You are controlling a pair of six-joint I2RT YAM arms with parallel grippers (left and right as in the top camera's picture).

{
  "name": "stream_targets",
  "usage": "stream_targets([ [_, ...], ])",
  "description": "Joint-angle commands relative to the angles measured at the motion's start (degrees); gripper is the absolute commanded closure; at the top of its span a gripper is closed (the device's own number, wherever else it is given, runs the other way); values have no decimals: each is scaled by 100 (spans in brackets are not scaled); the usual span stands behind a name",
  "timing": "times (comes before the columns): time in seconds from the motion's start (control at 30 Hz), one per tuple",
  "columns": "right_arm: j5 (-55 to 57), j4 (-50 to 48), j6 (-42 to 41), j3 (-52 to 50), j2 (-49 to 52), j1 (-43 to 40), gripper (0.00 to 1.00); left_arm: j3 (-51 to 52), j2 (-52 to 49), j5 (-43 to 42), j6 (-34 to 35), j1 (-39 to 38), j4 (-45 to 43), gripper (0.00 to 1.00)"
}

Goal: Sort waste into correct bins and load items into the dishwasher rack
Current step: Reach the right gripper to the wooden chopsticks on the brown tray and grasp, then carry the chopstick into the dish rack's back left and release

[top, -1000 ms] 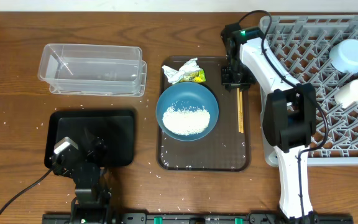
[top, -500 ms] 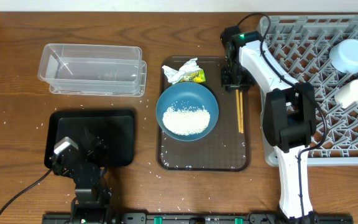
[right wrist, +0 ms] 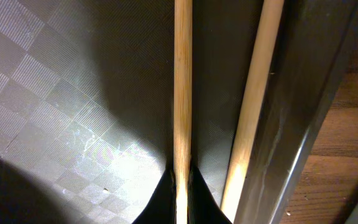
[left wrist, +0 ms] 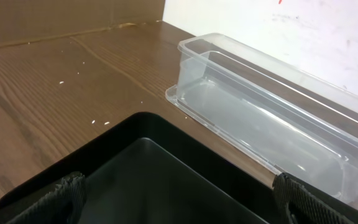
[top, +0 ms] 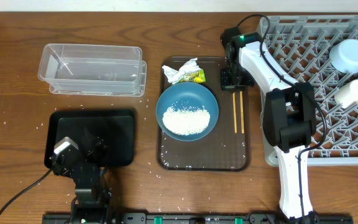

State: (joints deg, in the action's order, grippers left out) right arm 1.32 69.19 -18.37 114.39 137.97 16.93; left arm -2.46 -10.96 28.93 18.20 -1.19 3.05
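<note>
Pinched partway along by the right gripper (top: 234, 79): inner chopstick (top: 235, 112), lying lengthwise beside the brown serving tray's (top: 166, 158) right rim; outer chopstick (top: 242, 112) alongside, loose.

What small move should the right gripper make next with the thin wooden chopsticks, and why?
Probably a straight lift. The right gripper is shut on one thin wooden chopstick lying on the dark brown serving tray; the second chopstick lies loose beside it, by the rim. Rising first should clear that rim before heading to the grey lattice rack.
</note>
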Motion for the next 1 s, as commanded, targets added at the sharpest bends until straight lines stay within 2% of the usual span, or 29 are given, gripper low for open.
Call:
stream_targets([
  [0.0,-153,87,24,136,-28,-42,99,111,-15,92,-11,20,164,2],
  [0.23,619,713,184,1296,-590,-503,99,111,-15,92,-11,20,166,2],
  [0.43,549,782,1073,2031,-1250,-1241,99,111,-15,92,-11,20,164,2],
  [0.57,503,662,1714,2046,-1414,-1650,99,109,-15,92,-11,20,164,2],
  [0.67,326,538,1784,1965,-1377,-1891,99,109,-15,92,-11,20,164,2],
  [0.97,-1263,-175,1978,1241,-1314,-2103,99,111,-15,90,-11,20,164,2],
])
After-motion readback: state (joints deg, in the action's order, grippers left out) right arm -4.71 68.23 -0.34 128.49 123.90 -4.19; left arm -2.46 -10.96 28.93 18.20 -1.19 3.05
